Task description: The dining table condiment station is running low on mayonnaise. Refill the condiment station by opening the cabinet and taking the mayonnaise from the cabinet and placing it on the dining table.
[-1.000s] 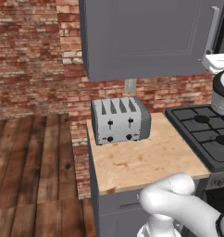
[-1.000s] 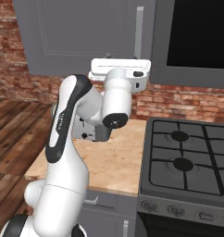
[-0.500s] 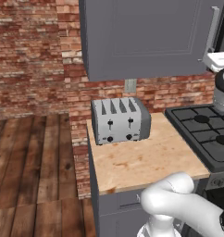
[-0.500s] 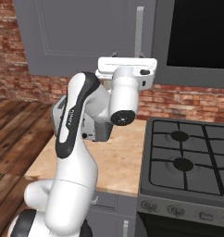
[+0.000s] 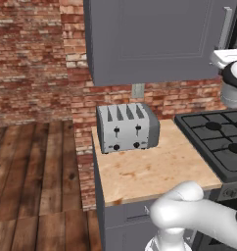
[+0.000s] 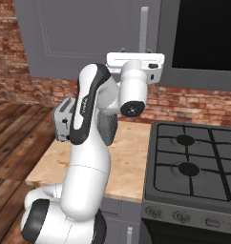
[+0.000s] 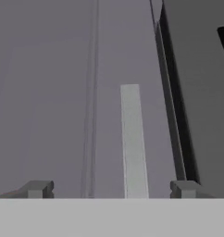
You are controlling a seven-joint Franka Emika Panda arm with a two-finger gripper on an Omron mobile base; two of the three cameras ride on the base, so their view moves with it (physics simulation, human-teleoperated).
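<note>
- The cabinet [image 5: 154, 39] hangs on the brick wall above the wooden counter [image 5: 150, 169]; its recessed-panel door is shut, so what it holds cannot be seen.
- The silver bar handle [image 7: 132, 139] runs upright along the door's right edge, near the seam with the dark panel [image 6: 203, 33] next to it.
- The gripper [image 7: 111, 187] is raised to the cabinet front and faces the door; its two finger tips stand wide apart with nothing between them, and the handle lies in the gap, nearer the right tip.
- Whether the tips touch the door or the handle cannot be told from the hand view.
- In the right base view the white hand [image 6: 134, 64] sits just under the lower end of the handle, at the cabinet's lower right corner.
- A silver four-slot toaster [image 5: 128, 127] stands at the back left of the counter, close to the wall; its slots look empty.
- The front and middle of the counter are bare wood, open from the toaster out to the front edge.
- A black gas stove [image 6: 194, 164] butts against the counter's right edge, its burners bare.
- Left of the counter's left edge a wooden floor [image 5: 37, 171] stretches open along the brick wall.
</note>
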